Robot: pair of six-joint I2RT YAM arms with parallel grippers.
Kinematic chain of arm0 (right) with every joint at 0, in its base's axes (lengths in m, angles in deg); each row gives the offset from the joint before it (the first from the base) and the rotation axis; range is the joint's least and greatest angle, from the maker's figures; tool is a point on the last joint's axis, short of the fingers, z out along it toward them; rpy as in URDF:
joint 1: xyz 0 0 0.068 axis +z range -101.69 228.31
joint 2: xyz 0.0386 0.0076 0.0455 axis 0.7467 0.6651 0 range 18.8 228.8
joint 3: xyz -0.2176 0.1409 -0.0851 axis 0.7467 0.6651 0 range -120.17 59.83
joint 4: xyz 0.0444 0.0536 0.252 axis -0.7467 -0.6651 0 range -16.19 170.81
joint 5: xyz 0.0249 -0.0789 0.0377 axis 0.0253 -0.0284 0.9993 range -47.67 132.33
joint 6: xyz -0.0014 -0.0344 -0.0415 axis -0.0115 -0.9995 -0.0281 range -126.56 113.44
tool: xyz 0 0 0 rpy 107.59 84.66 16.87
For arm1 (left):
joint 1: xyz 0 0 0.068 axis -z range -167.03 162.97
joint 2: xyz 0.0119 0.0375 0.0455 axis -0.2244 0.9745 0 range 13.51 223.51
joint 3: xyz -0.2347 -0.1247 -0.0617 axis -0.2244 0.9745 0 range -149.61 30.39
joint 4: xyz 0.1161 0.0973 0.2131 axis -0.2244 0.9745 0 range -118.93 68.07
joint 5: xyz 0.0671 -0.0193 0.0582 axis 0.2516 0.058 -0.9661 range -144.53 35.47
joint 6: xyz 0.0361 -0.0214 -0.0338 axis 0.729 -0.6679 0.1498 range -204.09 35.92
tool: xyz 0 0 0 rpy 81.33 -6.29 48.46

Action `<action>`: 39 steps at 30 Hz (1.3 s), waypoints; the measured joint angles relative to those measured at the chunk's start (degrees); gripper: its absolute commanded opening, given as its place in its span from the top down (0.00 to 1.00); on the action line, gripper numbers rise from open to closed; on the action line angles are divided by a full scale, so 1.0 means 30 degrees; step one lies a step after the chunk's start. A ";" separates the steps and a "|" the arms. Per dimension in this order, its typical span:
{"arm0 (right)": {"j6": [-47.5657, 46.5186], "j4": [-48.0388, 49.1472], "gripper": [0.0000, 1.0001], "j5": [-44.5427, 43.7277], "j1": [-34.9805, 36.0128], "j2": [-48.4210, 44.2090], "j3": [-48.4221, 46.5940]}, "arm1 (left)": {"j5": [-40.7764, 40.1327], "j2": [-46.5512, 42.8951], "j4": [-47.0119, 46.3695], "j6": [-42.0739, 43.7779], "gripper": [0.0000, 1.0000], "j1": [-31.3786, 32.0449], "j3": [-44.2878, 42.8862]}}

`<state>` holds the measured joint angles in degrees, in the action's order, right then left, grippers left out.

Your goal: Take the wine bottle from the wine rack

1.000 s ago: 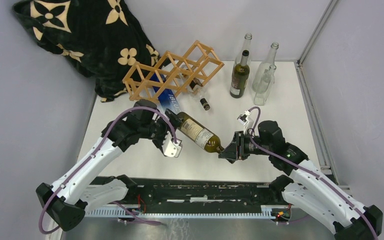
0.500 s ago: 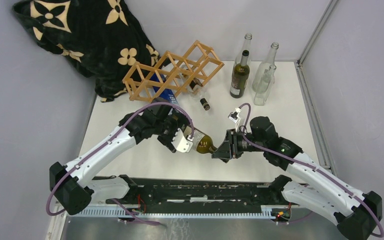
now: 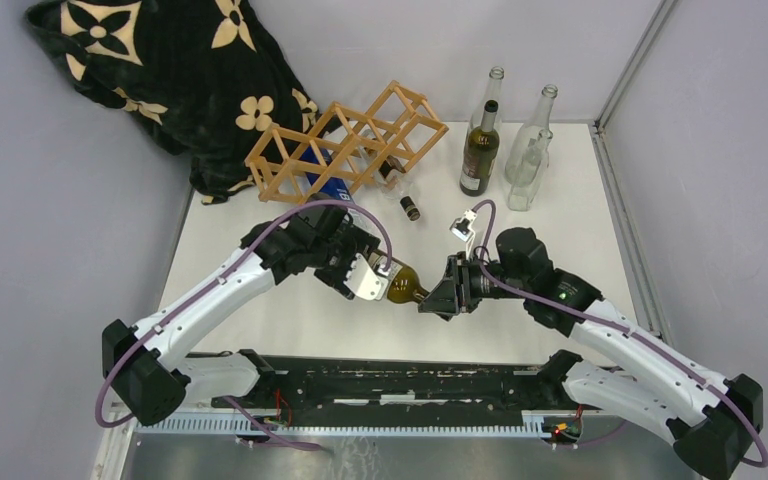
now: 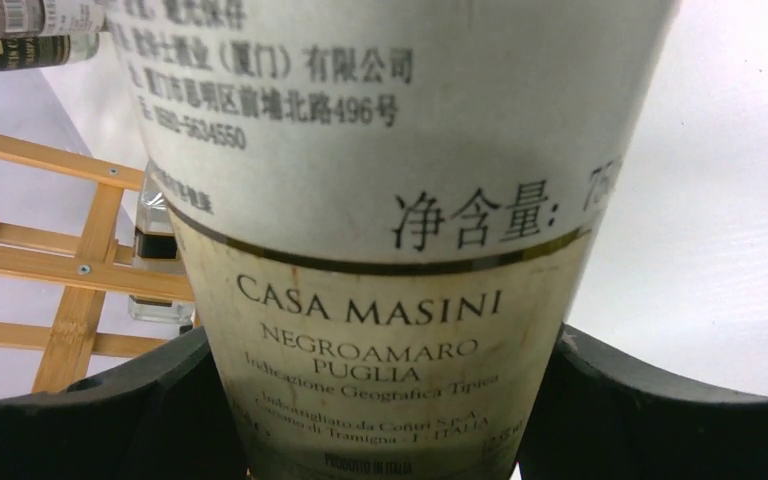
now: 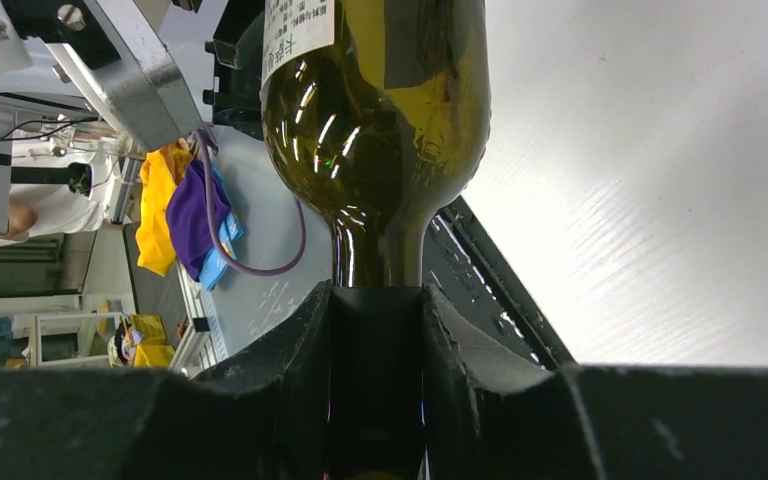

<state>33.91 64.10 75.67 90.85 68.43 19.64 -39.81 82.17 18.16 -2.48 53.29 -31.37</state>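
TWO-ARM HOLD: At the lower middle of the overhead view, two white-and-black robot arms meet over a dark olive-green glass wine bottle point(image 3: 407, 286) with a cream paper label. It lies roughly level between them, clear of the rack and well apart from it. It is held up in the air, well above the white tabletop point(image 3: 580, 210).

The right gripper point(image 3: 438, 297) is clamped tight on the slim neck, its black fingers point(image 5: 290, 380) hugging the glass just below the shoulder. That hold steers the bottle and carried the weight alone until the left gripper closed. The left gripper point(image 3: 375, 278) reaches in from the left across the fat body. Its wrist view shows dark fingers point(image 4: 110, 420) set against both sides of the label, closed partway around the widest part with no gap to be seen.

Just beyond, the dark-capped neck of another bottle point(image 3: 410, 208) pokes out onto the table. Behind it, in the upper centre, sits the light-brown wooden lattice wine rack point(image 4: 80, 268), turned at an angle, with a blue package with white lettering point(image 3: 335, 190) lodged in one diamond cell.

At upper right a dark green labelled bottle point(image 3: 479, 150) and several clear glass bottles point(image 3: 538, 125) stand upright, grouped out of the arms' way. A black cloth with cream flower motifs point(image 3: 160, 70) is heaped in the upper left corner. The removal itself looks done, and setting the bottle down appears to be what is left.
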 measured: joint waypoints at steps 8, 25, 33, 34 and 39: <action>-0.1734 -0.0022 0.05 -0.0641 0.0073 -0.0138 -0.1734 | 0.0219 0.0911 0.0423 -0.2244 0.98 -0.0211 -0.1158; -0.4320 0.1326 0.02 -0.6375 0.0073 -0.2514 -0.5355 | 0.7359 -0.0736 -0.0117 -1.1395 0.98 -0.4415 -0.2674; -0.4262 0.5071 0.02 -0.6317 0.0073 -0.0860 -0.5348 | 1.0797 -0.0765 -0.1158 -1.6458 0.98 -0.4401 -0.3162; -0.4138 0.5581 0.02 -0.6324 0.0073 -0.0554 -0.5348 | 1.1001 -0.0758 -0.1253 -1.6750 0.98 -0.4401 -0.3206; -0.3526 0.8284 0.11 -0.6543 0.0073 0.0765 -0.5399 | 1.1985 -0.0758 -0.1406 -1.7966 0.98 -0.4401 -0.3206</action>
<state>23.33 88.95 56.04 91.07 70.72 3.45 -3.86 79.90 13.94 -56.38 40.08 -40.98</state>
